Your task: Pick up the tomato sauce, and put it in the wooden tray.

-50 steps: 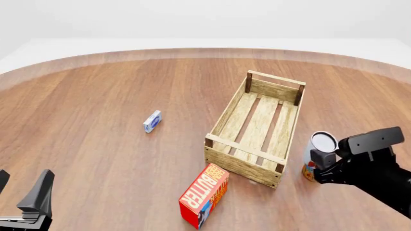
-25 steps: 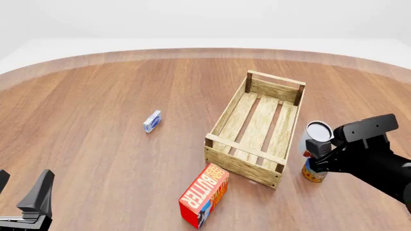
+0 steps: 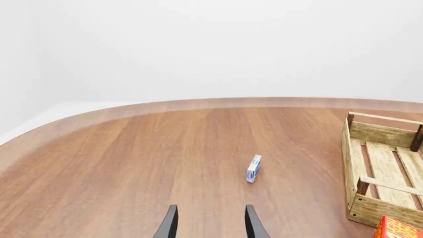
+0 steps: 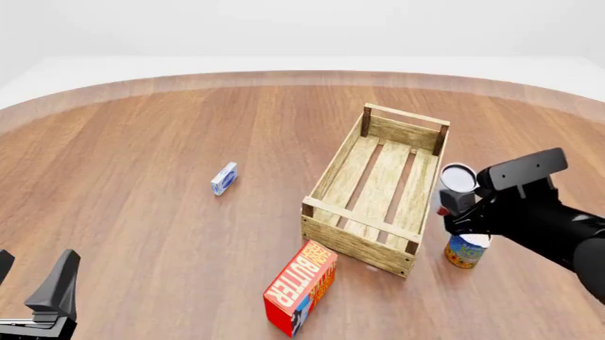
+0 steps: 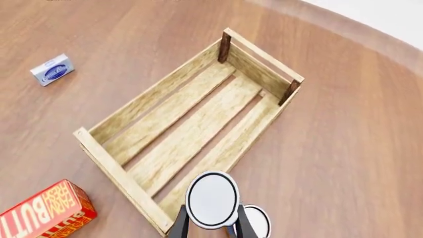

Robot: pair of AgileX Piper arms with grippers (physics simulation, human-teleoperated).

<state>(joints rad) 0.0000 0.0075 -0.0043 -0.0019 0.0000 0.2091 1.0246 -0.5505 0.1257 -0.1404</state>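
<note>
My right gripper (image 4: pixel 460 204) is shut on the tomato sauce (image 4: pixel 458 178), a small can with a silver-white top and a bit of red label showing. It holds the can in the air just beside the right long wall of the wooden tray (image 4: pixel 326 235). In the right wrist view the can top (image 5: pixel 212 199) sits between my fingers (image 5: pixel 179 222), above the tray's near right corner (image 5: pixel 126 181). My left gripper (image 4: pixel 33 281) is open and empty at the table's near left, far from both; its fingers (image 3: pixel 254 225) show in the left wrist view.
A blue-and-yellow can (image 4: pixel 465 250) stands on the table under my right gripper, and shows in the right wrist view (image 5: pixel 258 222). A red butter box (image 4: pixel 300 287) lies in front of the tray. A small blue-and-white box (image 4: pixel 224 178) lies to the tray's left.
My right gripper has risen with the tomato sauce and moved left toward the tray. The blue-and-yellow can now shows clear below it. The left arm has not moved.
</note>
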